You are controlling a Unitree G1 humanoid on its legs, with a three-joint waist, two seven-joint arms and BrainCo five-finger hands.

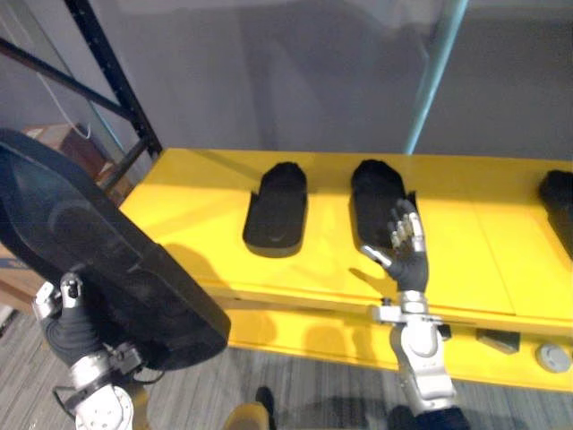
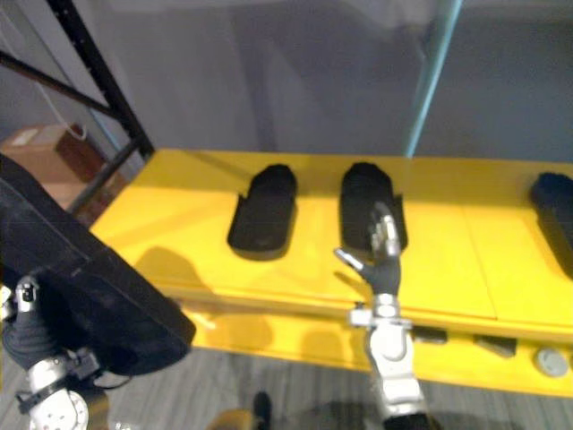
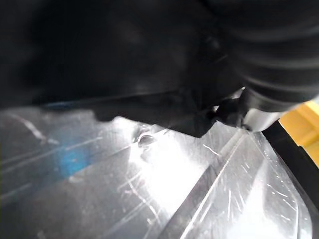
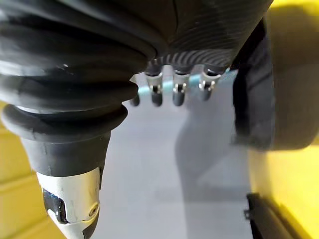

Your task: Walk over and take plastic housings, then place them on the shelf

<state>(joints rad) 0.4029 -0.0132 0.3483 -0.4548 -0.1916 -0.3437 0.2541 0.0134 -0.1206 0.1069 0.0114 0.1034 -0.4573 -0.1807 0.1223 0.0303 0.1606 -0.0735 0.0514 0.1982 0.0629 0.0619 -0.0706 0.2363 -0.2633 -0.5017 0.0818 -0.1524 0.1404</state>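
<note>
R hand (image 1: 407,251) up, fingers straight, spread, before yellow shelf (image 1: 501,269) w/ black housings (image 1: 277,210). L hand (image 1: 64,324) at big housing (image 1: 98,260), grip can't tell. L wrist view adds housing's scratched glossy face.

No words, numbers, brand marks or signs can be read anywhere in these views. The one possible label is a pale rectangular patch (image 2: 22,136) on top of a brown cardboard box (image 2: 49,159), which sits at the far left beyond the end of the yellow shelf. The patch is too blurred to make out any print.
</note>
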